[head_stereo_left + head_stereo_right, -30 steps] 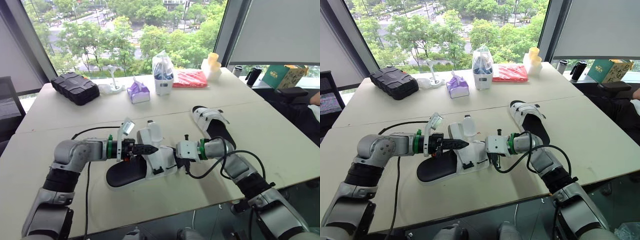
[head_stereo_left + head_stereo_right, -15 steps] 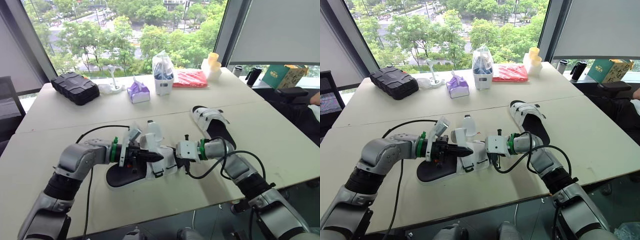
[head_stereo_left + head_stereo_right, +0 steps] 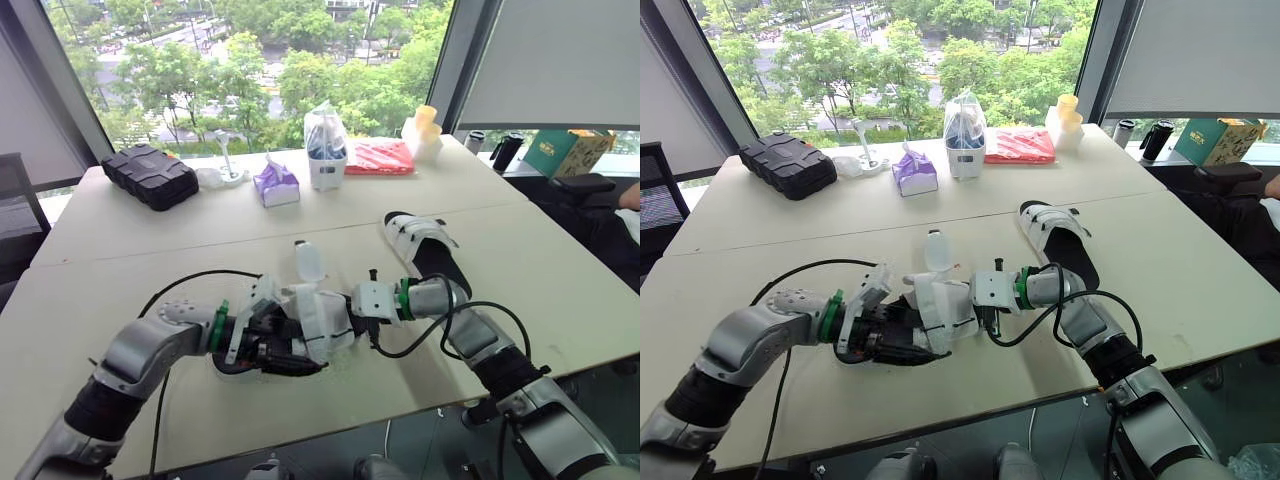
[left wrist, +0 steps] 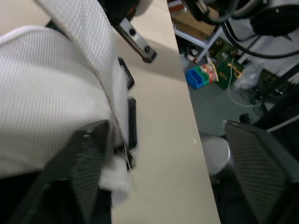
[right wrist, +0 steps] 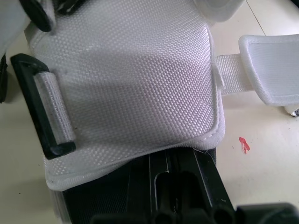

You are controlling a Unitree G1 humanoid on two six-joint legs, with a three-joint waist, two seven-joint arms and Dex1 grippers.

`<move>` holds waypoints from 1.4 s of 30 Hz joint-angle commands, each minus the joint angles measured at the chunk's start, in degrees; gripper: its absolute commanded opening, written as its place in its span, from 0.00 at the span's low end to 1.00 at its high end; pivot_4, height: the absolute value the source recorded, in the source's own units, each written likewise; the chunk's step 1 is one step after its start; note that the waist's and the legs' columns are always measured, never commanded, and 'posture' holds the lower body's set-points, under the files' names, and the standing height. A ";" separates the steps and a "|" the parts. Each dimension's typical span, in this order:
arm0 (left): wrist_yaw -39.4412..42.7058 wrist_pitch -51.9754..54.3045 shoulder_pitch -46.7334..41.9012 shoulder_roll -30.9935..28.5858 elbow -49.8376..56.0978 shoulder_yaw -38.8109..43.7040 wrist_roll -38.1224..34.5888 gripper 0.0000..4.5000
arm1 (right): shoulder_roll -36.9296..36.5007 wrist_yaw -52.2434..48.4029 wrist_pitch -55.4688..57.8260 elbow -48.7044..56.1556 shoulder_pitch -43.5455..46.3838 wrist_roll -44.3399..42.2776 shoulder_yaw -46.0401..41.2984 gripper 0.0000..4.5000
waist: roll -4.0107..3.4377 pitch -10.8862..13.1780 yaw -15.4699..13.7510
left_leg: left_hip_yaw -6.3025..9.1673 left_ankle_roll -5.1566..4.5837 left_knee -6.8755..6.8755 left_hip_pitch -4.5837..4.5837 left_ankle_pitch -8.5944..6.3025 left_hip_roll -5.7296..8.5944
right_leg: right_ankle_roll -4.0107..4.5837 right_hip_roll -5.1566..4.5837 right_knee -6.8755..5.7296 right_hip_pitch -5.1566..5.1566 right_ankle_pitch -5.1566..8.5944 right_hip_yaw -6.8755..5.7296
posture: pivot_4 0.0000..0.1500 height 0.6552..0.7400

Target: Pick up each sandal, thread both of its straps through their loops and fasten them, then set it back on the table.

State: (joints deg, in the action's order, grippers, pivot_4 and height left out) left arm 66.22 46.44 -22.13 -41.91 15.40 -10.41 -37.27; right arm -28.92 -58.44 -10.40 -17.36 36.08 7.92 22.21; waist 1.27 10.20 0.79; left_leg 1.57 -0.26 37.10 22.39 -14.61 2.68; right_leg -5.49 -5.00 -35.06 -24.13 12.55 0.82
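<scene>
Since the sandal (image 3: 322, 318) lies crosswise, the left gripper (image 3: 295, 358), fingers (image 4: 88, 168) apart, flanks its near edge; the hold of the right gripper (image 3: 350, 318) is unclear.

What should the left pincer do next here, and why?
Likely close the left pincer on the white strap beside it: its fingers stand open, one against that strap near the black loop, while the upright strap is unthreaded.
</scene>
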 commanded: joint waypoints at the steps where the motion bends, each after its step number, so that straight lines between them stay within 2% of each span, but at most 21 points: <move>1: 4.45 1.32 3.10 -4.74 5.39 6.05 -5.51 0.87 | -0.57 0.03 0.92 -1.80 -0.70 1.64 0.53 0.00 | 0.00 0.02 0.04 | 0.00 0.00 0.00 0.01 0.00 -0.02 | 0.00 0.00 0.00 -0.01 0.00 -0.01 | 1.00 1.00; 4: 6.30 -0.52 9.17 -8.71 9.30 5.74 -4.57 0.87 | -0.35 0.05 0.54 -2.33 -0.43 1.79 0.68 0.00 | -0.07 0.02 0.11 | 0.00 0.00 -0.04 0.02 0.00 -0.02 | 0.03 -0.01 0.02 -0.04 0.02 0.00 | 1.00 1.00; 11: -1.45 -5.83 13.71 -2.57 7.73 1.48 2.26 0.87 | -0.04 -0.09 0.16 -2.93 0.01 1.89 0.73 0.00 | -0.05 0.02 -0.04 | -0.01 0.01 -0.01 0.00 -0.01 -0.04 | 0.11 -0.04 0.04 0.00 0.01 0.00 | 1.00 1.00; 18: -9.55 -12.33 13.57 5.65 3.88 0.00 8.65 0.87 | -0.55 -0.46 0.31 -2.14 -0.56 1.80 0.61 0.00 | -0.05 0.01 -0.08 | -0.02 0.00 -0.03 0.01 0.00 -0.05 | 0.12 -0.04 0.04 -0.03 0.01 -0.02 | 1.00 1.00; 33: -16.88 -14.68 14.26 14.60 -0.57 -0.73 11.93 0.87 | 0.06 -0.23 1.22 -0.64 -1.50 1.85 0.55 0.00 | -0.14 -0.05 -0.29 | -0.01 0.00 0.06 0.00 0.00 -0.05 | 0.12 -0.05 0.04 0.05 0.01 -0.07 | 1.00 1.00; 34: -17.08 -14.91 14.10 15.05 -1.32 -0.86 12.17 0.75 | 0.08 -0.21 1.31 -0.52 -1.60 1.84 0.52 0.00 | -0.15 -0.06 -0.29 | -0.01 -0.01 0.05 0.00 0.00 -0.05 | 0.12 -0.04 0.04 0.05 0.01 -0.09 | 1.00 1.00; 36: -17.17 -14.85 13.95 15.56 -1.96 -0.92 12.14 0.59 | 0.06 -0.21 1.39 -0.36 -1.69 1.88 0.50 0.00 | -0.15 -0.06 -0.21 | -0.01 -0.01 0.06 0.00 0.00 -0.05 | 0.12 -0.04 0.04 0.05 0.01 -0.10 | 1.00 1.00; 40: -15.04 -12.99 14.22 14.17 -1.05 -1.62 11.02 0.11 | -0.24 -0.16 1.73 0.12 -1.90 1.95 0.34 0.00 | -0.15 -0.05 -0.15 | -0.01 -0.01 0.00 0.01 0.00 -0.05 | 0.11 -0.02 0.04 0.01 0.01 -0.11 | 1.00 1.00; 41: -14.17 -12.19 14.38 13.45 -0.58 -1.87 10.51 0.01 | -0.29 -0.15 1.76 0.19 -1.95 1.97 0.32 0.00 | -0.15 -0.05 -0.14 | -0.01 -0.01 -0.03 0.01 0.00 -0.05 | 0.10 -0.02 0.04 -0.01 0.02 -0.11 | 1.00 1.00; 42: -13.01 -11.34 14.66 12.35 0.18 -2.25 10.11 0.01 | -0.31 -0.12 1.80 0.24 -2.01 1.99 0.31 0.00 | -0.16 -0.06 -0.14 | -0.01 -0.01 -0.05 0.01 0.00 -0.06 | 0.10 -0.02 0.04 -0.02 0.02 -0.11 | 1.00 1.00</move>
State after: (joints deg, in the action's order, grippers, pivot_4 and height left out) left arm 51.42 33.70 -7.65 -28.17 13.83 -12.33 -25.94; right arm -28.57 -58.12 -9.73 -16.87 35.60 8.72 21.64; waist 1.11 10.14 0.65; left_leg 1.56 -0.26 37.04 22.41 -14.61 2.63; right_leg -5.38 -5.02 -35.02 -24.15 12.57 0.71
